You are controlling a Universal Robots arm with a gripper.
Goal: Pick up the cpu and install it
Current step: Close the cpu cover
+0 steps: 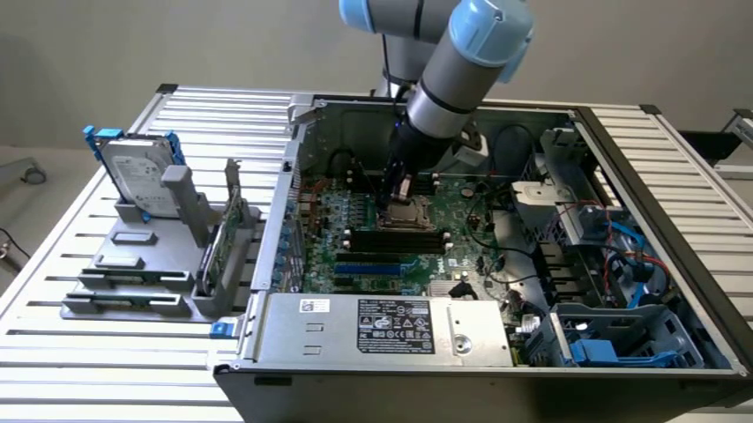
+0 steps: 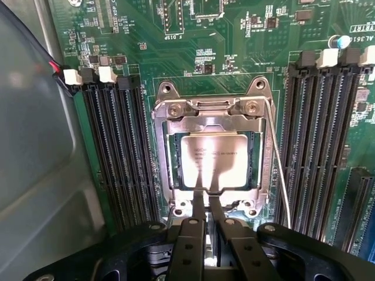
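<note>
An open black computer case [image 1: 389,328] stood on the slatted grey metal counter [image 1: 83,370]. The small, flat, silver-grey square cpu [image 2: 218,159] lay inside the dark metal-framed socket [image 2: 211,119] mid-motherboard. The gripper [image 2: 206,196] hung directly above, clenched nearly together, its tips at the chip's nearest edge and nothing visibly between them.

Silver cpu [image 2: 218,159] lies flat in its socket

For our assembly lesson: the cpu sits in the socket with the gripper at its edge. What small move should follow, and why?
Probably lift the gripper straight up: the cpu already lies flat and square in the socket, so any sideways motion might shift it.
</note>
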